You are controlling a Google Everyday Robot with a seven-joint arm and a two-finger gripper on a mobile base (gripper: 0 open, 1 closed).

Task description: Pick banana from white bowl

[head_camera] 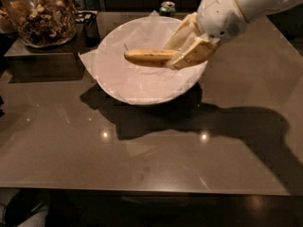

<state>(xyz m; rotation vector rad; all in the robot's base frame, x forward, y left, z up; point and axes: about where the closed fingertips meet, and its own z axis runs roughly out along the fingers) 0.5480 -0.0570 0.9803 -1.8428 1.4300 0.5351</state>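
Dark, glossy brown table (142, 155) fills most of the view, with bright points of light reflecting off the stretch nearest the camera. Close to the middle of the table's far edge sits the white bowl (142, 97), lined with crinkled white paper (90, 60) that sticks out past the rim on the left side. The banana (144, 56) lies nearly level over the bowl's opening, its free tip pointing toward the table's left edge. Whether its underside touches the paper cannot be told. The end effector (173, 56) reaches in from the far right corner on a white arm (246, 4), and its pale yellow fingers (194, 56) pinch the banana's right end, one finger on the far side and one on the near side. A broad shadow of the bowl and arm spreads across the table toward the right edge. At the far left corner a glass jar (40, 15) of nuts stands on a dark raised box (42, 60), well apart from the bowl. A green can (166, 7) stands just beyond the bowl at the far edge.
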